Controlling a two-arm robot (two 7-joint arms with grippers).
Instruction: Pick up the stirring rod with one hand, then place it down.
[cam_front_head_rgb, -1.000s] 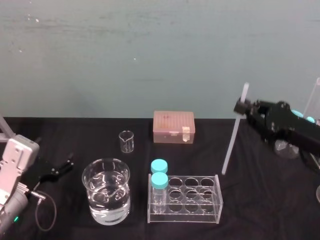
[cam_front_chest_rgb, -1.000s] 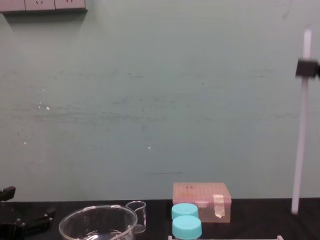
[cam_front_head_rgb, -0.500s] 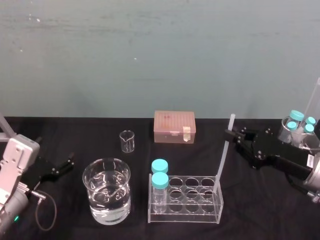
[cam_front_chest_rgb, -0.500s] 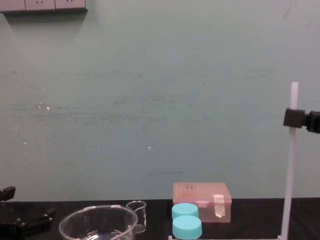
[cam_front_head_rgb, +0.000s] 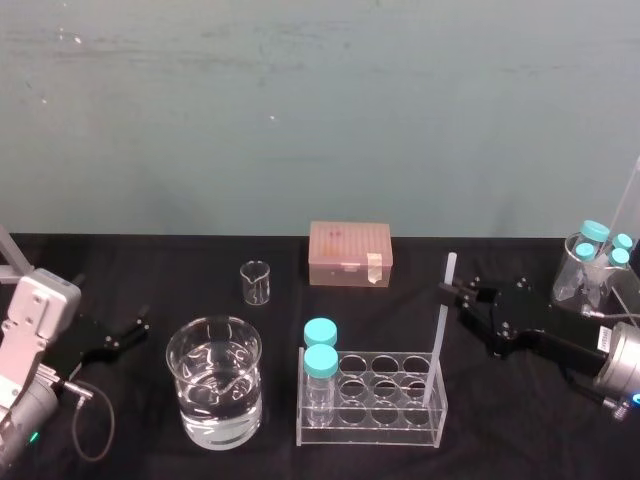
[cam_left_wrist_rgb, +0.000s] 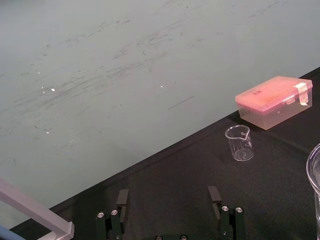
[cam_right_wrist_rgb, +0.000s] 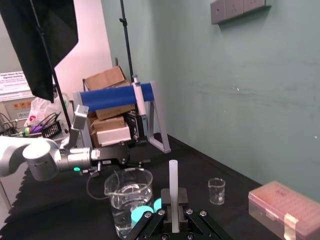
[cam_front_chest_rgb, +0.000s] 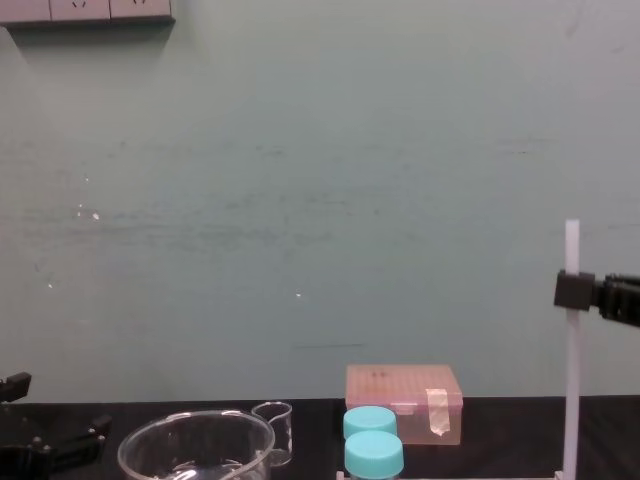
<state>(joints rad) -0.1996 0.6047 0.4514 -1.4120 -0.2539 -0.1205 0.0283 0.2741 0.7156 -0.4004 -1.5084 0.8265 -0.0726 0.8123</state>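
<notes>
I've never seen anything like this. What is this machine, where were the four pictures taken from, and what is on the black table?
It is a two-armed robot, with cameras on its head, chest and each wrist. The right gripper is shut on the stirring rod, nearly upright, its lower end at the clear rack. The left gripper sits open, idle, at the left. The table also holds two blue-capped bottles in the rack, a large beaker of water, a small beaker and a pink box.

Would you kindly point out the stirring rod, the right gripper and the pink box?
stirring rod (cam_front_head_rgb: 438, 335), head view, mid-shaft.
right gripper (cam_front_head_rgb: 447, 291), head view, between its fingertips.
pink box (cam_front_head_rgb: 349, 240), head view, lid.
</notes>
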